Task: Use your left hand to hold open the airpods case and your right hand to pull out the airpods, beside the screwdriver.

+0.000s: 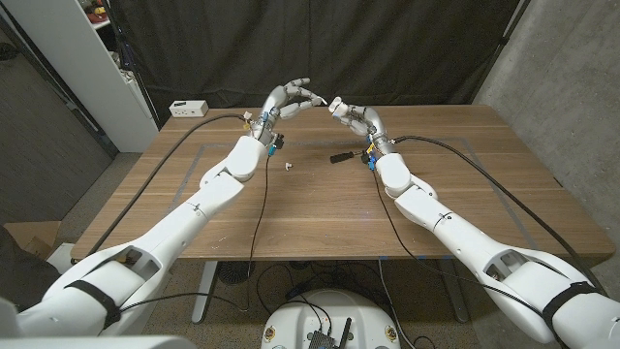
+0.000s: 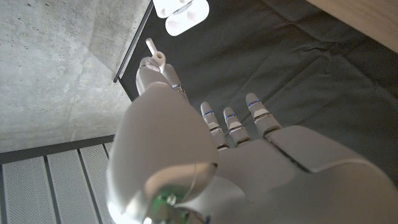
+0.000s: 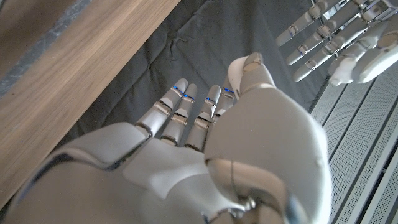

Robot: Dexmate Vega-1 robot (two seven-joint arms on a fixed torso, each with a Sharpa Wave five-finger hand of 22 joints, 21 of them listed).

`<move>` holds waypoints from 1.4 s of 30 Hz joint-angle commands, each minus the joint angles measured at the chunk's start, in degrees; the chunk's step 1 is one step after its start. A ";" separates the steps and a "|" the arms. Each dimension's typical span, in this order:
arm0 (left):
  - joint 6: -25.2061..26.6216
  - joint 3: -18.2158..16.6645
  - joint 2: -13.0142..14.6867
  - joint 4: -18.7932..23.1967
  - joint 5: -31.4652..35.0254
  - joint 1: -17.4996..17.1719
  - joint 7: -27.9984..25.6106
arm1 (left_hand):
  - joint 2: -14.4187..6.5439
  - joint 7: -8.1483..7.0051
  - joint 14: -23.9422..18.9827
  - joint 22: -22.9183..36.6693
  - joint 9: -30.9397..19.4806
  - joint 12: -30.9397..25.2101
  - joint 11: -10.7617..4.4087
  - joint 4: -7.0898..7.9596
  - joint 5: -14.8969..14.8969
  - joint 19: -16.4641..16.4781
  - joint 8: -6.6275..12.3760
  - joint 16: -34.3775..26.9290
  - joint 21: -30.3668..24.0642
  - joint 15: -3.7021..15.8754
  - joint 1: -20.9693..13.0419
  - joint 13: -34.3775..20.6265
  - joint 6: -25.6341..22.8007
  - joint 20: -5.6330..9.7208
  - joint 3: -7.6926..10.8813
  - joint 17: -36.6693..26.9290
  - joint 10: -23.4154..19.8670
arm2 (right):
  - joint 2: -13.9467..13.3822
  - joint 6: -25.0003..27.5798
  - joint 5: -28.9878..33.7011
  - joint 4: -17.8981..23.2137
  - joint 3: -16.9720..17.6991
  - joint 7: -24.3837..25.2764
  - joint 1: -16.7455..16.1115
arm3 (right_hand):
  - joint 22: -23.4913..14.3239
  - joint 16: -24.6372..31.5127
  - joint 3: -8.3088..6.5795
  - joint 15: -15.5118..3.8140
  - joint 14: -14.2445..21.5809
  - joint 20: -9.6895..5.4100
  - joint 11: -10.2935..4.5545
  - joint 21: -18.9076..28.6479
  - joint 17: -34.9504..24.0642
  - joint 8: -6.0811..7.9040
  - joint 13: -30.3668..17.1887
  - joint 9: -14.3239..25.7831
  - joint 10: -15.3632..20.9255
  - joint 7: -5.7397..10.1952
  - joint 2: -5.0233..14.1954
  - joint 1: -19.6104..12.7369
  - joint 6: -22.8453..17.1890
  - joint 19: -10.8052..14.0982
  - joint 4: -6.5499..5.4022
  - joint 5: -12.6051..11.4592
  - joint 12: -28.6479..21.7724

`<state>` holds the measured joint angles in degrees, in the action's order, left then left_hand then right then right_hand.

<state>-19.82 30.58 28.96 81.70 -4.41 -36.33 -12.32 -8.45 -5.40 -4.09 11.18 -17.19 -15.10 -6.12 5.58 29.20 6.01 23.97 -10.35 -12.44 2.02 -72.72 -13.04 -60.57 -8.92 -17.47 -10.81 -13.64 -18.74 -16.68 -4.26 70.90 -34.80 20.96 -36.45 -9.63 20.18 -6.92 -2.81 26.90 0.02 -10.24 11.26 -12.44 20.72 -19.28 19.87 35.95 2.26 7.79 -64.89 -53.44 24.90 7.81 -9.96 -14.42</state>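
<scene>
R hand (image 1: 291, 99) is raised over the worktop's (image 1: 320, 208) far side, fingers curled around the open white airpods case (image 2: 180, 14), lid hinged apart. L hand (image 1: 351, 114) is up facing it, just beside, pinching one white airpod (image 2: 156, 52) between thumb and fingertip, stem sticking out away from the hand. Both arms reach fwd and converge at centre. Another airpod (image 1: 289, 166) lies on the worktop below L hand. A black screwdriver (image 1: 345, 155) lies near the R wrist, long axis roughly across the worktop.
</scene>
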 commanded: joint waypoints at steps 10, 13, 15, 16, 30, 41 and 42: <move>31.87 6.17 13.01 9.61 0.76 6.75 20.69 | -0.16 -0.17 9.47 -0.47 -5.56 2.68 2.02 0.09 -1.25 -6.93 -0.23 0.73 2.00 -2.66 -1.46 0.62 -0.29 -2.66 -0.47 0.65 5.71 | -2.13 3.92 -0.44 4.10 1.45 2.72 -2.30 | -0.16 0.63 0.36 -9.63 0.42 0.11 -0.04 -0.15 -0.30 0.09 -0.28 2.96 0.09 4.58 0.30 0.14 -4.84 0.29 -0.02 -0.35 0.24; 35.21 9.31 14.05 10.58 5.09 9.05 22.81 | -0.21 -0.10 9.78 -0.52 -5.54 2.79 2.13 0.13 -1.31 -7.29 -0.30 0.62 1.97 -2.84 -1.44 0.70 -0.33 -2.91 -0.45 0.70 6.03 | -2.33 4.22 -0.64 4.50 1.58 2.75 -2.61 | -0.15 0.62 0.33 -9.72 0.36 0.07 -0.23 -0.16 -0.29 0.06 -0.28 3.01 0.08 4.66 0.34 0.07 -4.83 0.30 0.01 -0.37 0.27; 36.93 11.41 14.82 11.85 8.92 10.31 23.82 | -0.25 -0.24 10.28 -0.55 -5.48 2.93 1.90 0.09 -1.36 -7.29 -0.38 0.63 1.85 -3.05 -1.54 0.77 -0.40 -2.97 -0.40 0.74 6.42 | -2.49 4.44 -0.72 4.74 1.64 2.75 -2.77 | -0.15 0.64 0.34 -9.73 0.38 0.11 0.24 -0.17 -0.29 0.00 -0.26 3.05 -0.01 4.58 0.34 0.05 -4.79 0.29 0.02 -0.37 0.33; 38.08 12.02 14.94 12.34 9.91 10.78 24.52 | -0.26 -0.47 10.53 -0.58 -5.43 3.09 1.73 0.10 -1.40 -7.36 -0.44 0.60 1.80 -3.13 -1.55 0.82 -0.44 -2.82 -0.40 0.77 6.85 | -2.52 4.47 -0.83 4.83 1.70 2.74 -2.84 | -0.15 0.65 0.35 -9.72 0.40 0.13 0.18 -0.16 -0.29 -0.01 -0.26 3.05 0.01 4.60 0.33 0.04 -4.81 0.30 0.03 -0.37 0.33; 47.57 21.19 15.17 15.59 28.28 16.44 32.13 | -0.23 -1.18 12.68 -0.73 -4.80 3.62 1.50 0.19 -1.60 -8.80 -1.02 0.38 1.76 -3.60 -1.61 1.24 -0.88 -2.89 -0.46 0.90 9.03 | -3.21 4.53 -1.97 5.19 2.04 1.47 -3.09 | -0.15 0.78 0.44 -9.70 0.51 0.20 -0.02 -0.17 -0.31 -0.17 -0.27 3.28 -0.20 4.73 0.33 0.13 -4.88 0.32 -0.01 -0.38 0.47; 45.44 23.16 13.95 13.98 36.48 16.60 32.71 | -0.18 -1.97 11.01 -0.76 -4.46 2.92 0.71 0.47 -1.75 -8.24 -1.52 -0.30 1.26 -2.14 -1.28 1.43 -0.87 -2.58 -0.61 0.95 7.80 | -3.05 4.26 -2.36 4.57 1.89 0.89 -2.82 | -0.15 0.84 0.47 -9.73 0.54 0.23 0.54 -0.18 -0.30 -0.40 -0.32 3.20 -0.28 4.71 0.31 0.11 -4.90 0.29 0.02 -0.38 0.50; 45.14 23.17 13.68 13.50 36.66 16.55 32.89 | -0.16 -1.98 10.72 -0.76 -4.39 2.87 0.62 0.49 -1.76 -8.09 -1.53 -0.39 1.19 -1.93 -1.25 1.44 -0.98 -2.58 -0.63 0.95 7.71 | -2.98 4.31 -2.35 4.55 1.91 1.05 -2.84 | -0.15 0.84 0.47 -9.72 0.52 0.17 0.25 -0.18 -0.31 -0.44 -0.33 3.19 -0.10 4.76 0.33 0.12 -4.85 0.28 0.01 -0.38 0.43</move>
<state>25.00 50.57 43.66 96.17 23.30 -20.81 18.60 -8.74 -5.92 7.11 10.38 -17.35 -11.69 -5.05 5.91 27.60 -2.54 22.79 -10.39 -10.66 -0.24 -73.77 -11.43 -60.04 -11.54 -17.80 -9.86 -5.56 -21.77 -12.29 -6.17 75.83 -32.91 22.34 -39.41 -9.61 20.63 -6.69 -2.65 27.04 0.02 -10.26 11.28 -12.62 20.17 -19.56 19.88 35.46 2.49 7.60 -64.59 -53.24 24.90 7.58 -9.97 -13.97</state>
